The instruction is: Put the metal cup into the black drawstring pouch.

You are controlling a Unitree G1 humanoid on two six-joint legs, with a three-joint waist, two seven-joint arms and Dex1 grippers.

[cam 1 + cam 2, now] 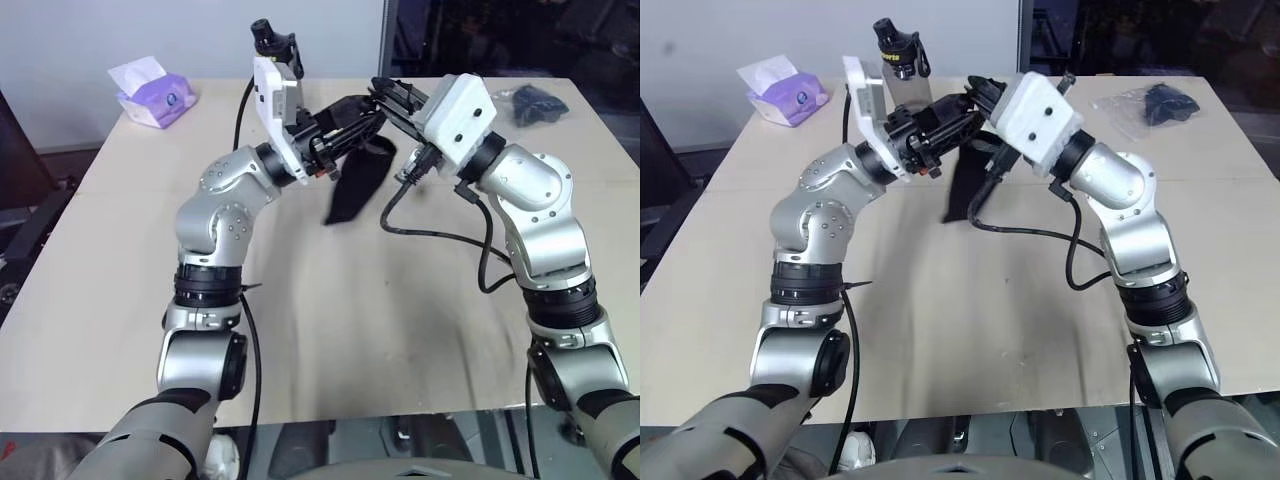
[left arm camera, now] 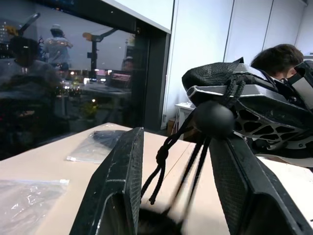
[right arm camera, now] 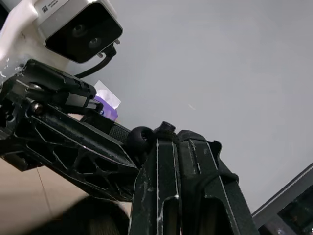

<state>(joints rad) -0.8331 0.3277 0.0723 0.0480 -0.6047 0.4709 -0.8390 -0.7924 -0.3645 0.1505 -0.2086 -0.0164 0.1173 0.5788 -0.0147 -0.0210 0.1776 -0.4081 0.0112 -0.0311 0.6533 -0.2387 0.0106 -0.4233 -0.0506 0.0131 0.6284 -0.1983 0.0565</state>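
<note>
Up above the tabletop (image 1: 330, 340), both arms meet in the middle, and the black drawstring pouch (image 1: 358, 185) hangs between them, its body drooping below the fingers and clear of the wood; the right gripper (image 3: 171, 147) has its fingers pressed together on the gathered fabric at the pouch's mouth, the cloth bunched over the fingertips in the right wrist view; the round toggle (image 2: 213, 118) sits just beside those closed fingers, and the thin drawstring cord (image 2: 164, 159) dangles from it in knotted strands; the left gripper (image 2: 176, 166) holds its fingers (image 2: 120, 171) spread, one on either side of the hanging cord, and whether they touch cord or fabric cannot be told; in the head views the left fingers point across towards the right ones, the two sets nearly tip to tip at the pouch's mouth; the metal cup cannot be made out, and whether it lies inside the pouch cannot be told.

Beyond the fingers, at the far edge of the tabletop, stands a bottle with a black lid (image 1: 898, 45); well off to the left of the left fingers lies a purple tissue pack (image 1: 152, 92); well off to the right of the right fingers lies a clear plastic bag with a dark item (image 1: 530, 103) inside; a person's head (image 2: 279, 58) shows past the pouch in the left wrist view.
</note>
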